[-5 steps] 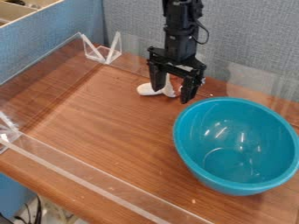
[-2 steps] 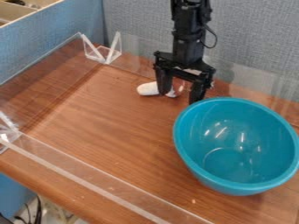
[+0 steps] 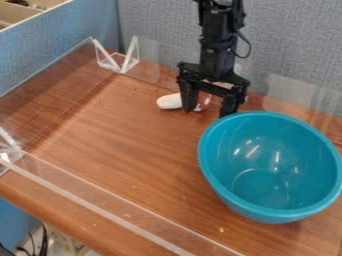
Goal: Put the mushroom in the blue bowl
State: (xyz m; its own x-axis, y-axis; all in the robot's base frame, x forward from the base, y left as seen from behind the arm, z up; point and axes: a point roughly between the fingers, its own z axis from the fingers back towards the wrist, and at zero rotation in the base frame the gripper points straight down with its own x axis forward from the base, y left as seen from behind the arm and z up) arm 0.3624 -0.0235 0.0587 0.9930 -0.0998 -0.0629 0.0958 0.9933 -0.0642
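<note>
Grey partition panels around the wooden tabletop [image 3: 120, 135] suggest a lab.

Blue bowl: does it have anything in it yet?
Empty: the blue bowl shows only bare, glossy inside; the mushroom lies outside on the table.

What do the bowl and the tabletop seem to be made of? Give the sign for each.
Bowl: probably plastic, smooth and glossy; bright highlights show inside, though glazed ceramic is possible.
Tabletop: wood or a wood-look laminate; reddish-brown, with faint streaks like grain.

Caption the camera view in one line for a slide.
Open gripper over the mushroom, beside the blue bowl on a wooden table.
</note>
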